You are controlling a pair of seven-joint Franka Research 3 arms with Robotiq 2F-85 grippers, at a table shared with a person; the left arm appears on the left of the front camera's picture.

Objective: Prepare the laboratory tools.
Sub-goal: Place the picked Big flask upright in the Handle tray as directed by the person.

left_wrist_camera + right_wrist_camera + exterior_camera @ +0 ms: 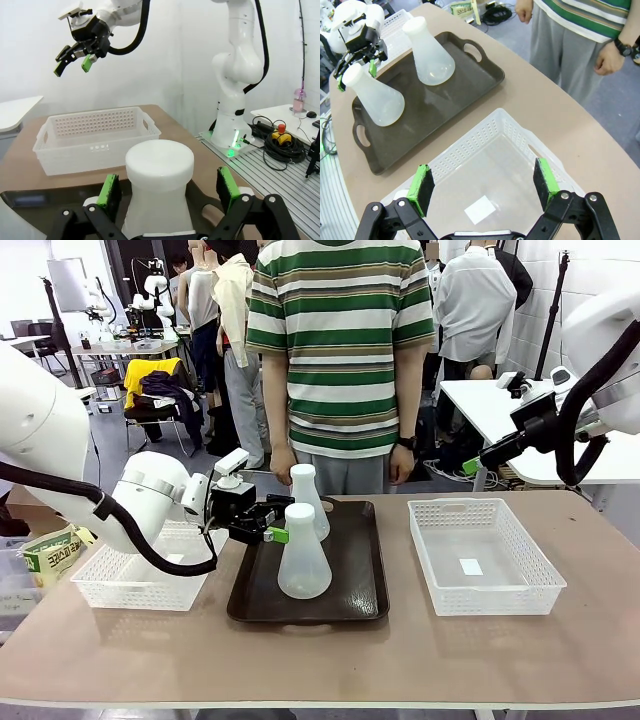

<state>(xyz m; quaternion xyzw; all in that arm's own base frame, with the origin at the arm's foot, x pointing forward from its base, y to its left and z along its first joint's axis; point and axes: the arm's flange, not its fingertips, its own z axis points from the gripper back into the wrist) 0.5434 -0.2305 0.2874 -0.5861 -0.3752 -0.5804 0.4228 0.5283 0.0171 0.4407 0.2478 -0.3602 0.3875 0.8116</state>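
Near flask [303, 555] stands upright, neck pointing up.

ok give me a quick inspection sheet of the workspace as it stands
surface: tan table, one dark brown tray
job's things: near flask and far flask upright on the tray
clutter: left mesh basket; right mesh basket holding a small white slip
grippers: left gripper open around the near flask's neck; right gripper open above the right basket
cables: black hoses along both arms
surroundings: person standing at the far side
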